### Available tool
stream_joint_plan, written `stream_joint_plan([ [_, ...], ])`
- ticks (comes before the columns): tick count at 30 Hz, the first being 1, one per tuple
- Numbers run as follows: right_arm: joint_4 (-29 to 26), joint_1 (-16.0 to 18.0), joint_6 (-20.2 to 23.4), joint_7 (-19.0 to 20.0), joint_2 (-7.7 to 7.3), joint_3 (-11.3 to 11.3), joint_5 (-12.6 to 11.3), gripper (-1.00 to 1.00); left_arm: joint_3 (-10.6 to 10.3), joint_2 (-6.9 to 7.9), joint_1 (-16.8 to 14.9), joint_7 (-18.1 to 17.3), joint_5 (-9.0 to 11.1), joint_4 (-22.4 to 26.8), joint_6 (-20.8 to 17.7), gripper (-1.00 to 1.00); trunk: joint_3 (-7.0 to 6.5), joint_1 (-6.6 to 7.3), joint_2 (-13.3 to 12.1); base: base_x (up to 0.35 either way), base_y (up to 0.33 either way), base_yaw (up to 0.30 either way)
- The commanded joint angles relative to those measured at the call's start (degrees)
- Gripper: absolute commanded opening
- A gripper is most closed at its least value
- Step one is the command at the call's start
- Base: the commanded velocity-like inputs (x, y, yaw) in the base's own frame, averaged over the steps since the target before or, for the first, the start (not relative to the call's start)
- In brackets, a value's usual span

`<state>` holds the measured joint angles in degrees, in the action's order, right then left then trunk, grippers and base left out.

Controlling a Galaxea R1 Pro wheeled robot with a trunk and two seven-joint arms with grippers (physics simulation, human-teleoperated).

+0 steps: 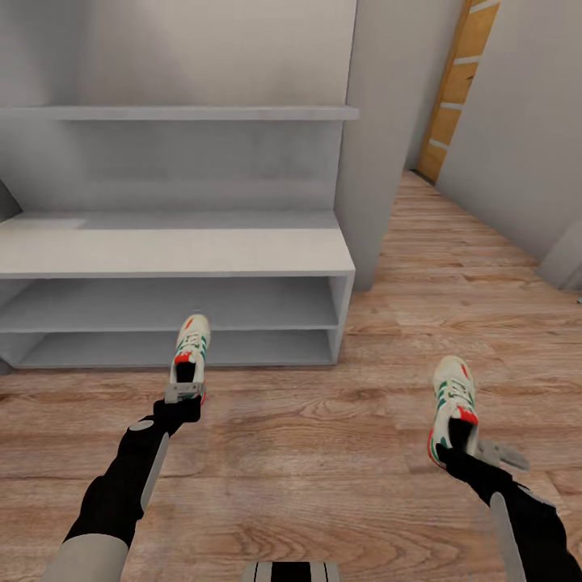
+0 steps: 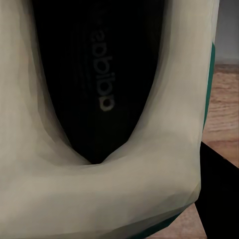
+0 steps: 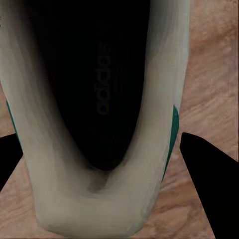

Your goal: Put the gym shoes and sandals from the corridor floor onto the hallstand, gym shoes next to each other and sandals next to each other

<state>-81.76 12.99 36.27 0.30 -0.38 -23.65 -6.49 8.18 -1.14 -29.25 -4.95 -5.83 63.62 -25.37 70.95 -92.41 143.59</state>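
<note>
Head view: hallstand (image 1: 186,260) edge beyond shoes (image 1: 191,346).

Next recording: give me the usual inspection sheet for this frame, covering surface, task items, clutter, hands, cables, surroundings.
Surface: wood-plank corridor floor; the hallstand stands ahead, and the parts of its bench top, lower tiers and upper ledge in view are bare.
Job's things: left gym shoe and right gym shoe each at a hand, heel toward the robot; nothing seen of sandals.
Clutter: nothing seen.
Hands: left hand at the left shoe's heel collar; right hand at the right shoe's heel, dark fingers flanking it. The left has closed on its shoe; whether the right has closed cannot be told.
Cables: nothing seen.
Surroundings: grey walls, a wooden door down the corridor.
</note>
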Motion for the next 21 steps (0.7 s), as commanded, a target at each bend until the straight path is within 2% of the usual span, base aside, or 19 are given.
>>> stream_joint_plan([
  [1, -0.1, 0.0, 0.3, 0.0, -0.02, -2.8, -0.9, -1.00, 0.2, -0.08, 0.0, -0.6, -0.6, 0.1, -0.4, -1.00, 0.05, 0.01, 0.0, 0.000, 0.000, 0.000],
  [2, -0.1, 0.0, 0.3, 0.1, -0.10, -7.6, -0.9, -1.00, 0.2, -0.09, 0.0, -0.6, -0.6, 0.1, -0.7, -1.00, 0.05, 0.01, 0.0, 0.000, 0.000, 0.000],
  [3, -0.1, 0.0, 0.3, 0.2, -0.12, -10.0, -0.9, -1.00, 0.2, -0.09, 0.0, -0.6, -0.6, 0.1, -0.8, -1.00, 0.05, 0.01, 0.0, 0.000, 0.000, 0.000],
  [4, -0.1, 0.0, 0.3, 0.3, -0.18, -14.9, -0.9, -1.00, 0.2, -0.11, 0.0, -0.6, -0.5, 0.1, -0.9, -1.00, 0.05, 0.01, 0.0, 0.000, 0.000, 0.000],
  [6, -0.1, 0.0, 0.3, 0.3, -0.31, -19.8, -0.9, -1.00, 0.2, -0.23, -0.1, -0.6, -0.5, 0.1, -1.0, -1.00, 0.05, 0.01, 0.0, 0.000, 0.000, 0.000],
  [7, 0.0, 0.0, 0.4, 0.3, -0.71, -24.8, -0.9, -1.00, 0.2, -0.47, -0.1, -0.6, -0.5, 0.1, -1.3, -1.00, 0.05, 0.01, 0.0, 0.000, 0.000, 0.000],
  [8, 0.0, 0.0, 0.5, 0.3, -1.58, -29.6, -0.9, -1.00, 0.2, -0.71, -0.1, -0.6, -0.5, 0.1, -1.9, -1.00, 0.05, 0.01, 0.0, 0.000, 0.000, 0.000],
  [9, 0.0, 0.0, 0.7, 0.3, -3.78, -36.0, -0.9, -1.00, 0.3, -0.93, -0.1, -0.6, -0.6, 0.1, -3.5, -1.00, 0.05, 0.01, 0.0, 0.000, 0.000, 0.000],
  [10, 0.0, 0.0, 0.8, 0.4, -5.85, -39.5, -0.9, -1.00, 0.3, -0.97, -0.1, -0.6, -0.6, 0.1, -4.9, -1.00, 0.05, 0.01, 0.0, 0.000, 0.000, 0.000],
  [11, 0.0, 0.0, 0.8, 0.4, -7.01, -40.9, -0.8, -1.00, 0.3, -0.99, -0.1, -0.5, -0.6, 0.1, -5.7, -1.00, 0.05, 0.01, 0.0, 0.000, 0.000, 0.000],
  [12, 0.0, 0.0, 1.1, 0.4, -9.36, -43.1, -0.7, -1.00, 0.3, -0.98, -0.2, -0.5, -0.6, 0.1, -7.2, -1.00, 0.05, 0.01, 0.0, 0.000, 0.000, 0.000],
  [14, 0.0, 0.0, 2.4, 0.4, -13.80, -45.4, -0.4, -1.00, 0.3, -0.91, -0.3, -0.5, -0.7, 0.1, -10.0, -1.00, 0.05, 0.01, 0.0, 0.000, 0.000, 0.000],
  [15, 0.0, 0.0, 3.0, 0.4, -14.81, -45.7, -0.3, -1.00, 0.3, -0.89, -0.4, -0.5, -0.7, 0.1, -10.6, -1.00, 0.05, 0.01, 0.0, 0.000, 0.000, 0.000],
  [16, 0.0, 0.0, 4.4, 0.3, -16.69, -46.2, -0.3, -1.00, 0.3, -0.85, -0.4, -0.5, -0.8, 0.1, -11.8, -1.00, 0.05, 0.01, 0.0, 0.000, 0.000, 0.000],
  [18, 0.0, 0.0, 6.0, 0.3, -18.37, -46.5, -0.2, -1.00, 0.3, -0.83, -0.5, -0.5, -0.8, 0.1, -13.1, -1.00, 0.05, 0.01, 0.0, 0.000, 0.000, 0.000],
  [19, 0.0, 0.0, 7.9, 0.3, -20.71, -46.9, -0.2, -1.00, 0.3, -0.81, -0.9, -0.4, -0.8, 0.1, -15.2, -1.00, 0.05, 0.01, 0.0, 0.000, 0.000, 0.000],
  [21, 0.0, -0.1, 8.9, 0.3, -22.54, -47.0, -0.1, -1.00, 0.3, -0.81, -1.7, -0.4, -0.8, 0.0, -17.5, -1.00, 0.05, 0.01, 0.0, 0.000, 0.000, 0.000],
])
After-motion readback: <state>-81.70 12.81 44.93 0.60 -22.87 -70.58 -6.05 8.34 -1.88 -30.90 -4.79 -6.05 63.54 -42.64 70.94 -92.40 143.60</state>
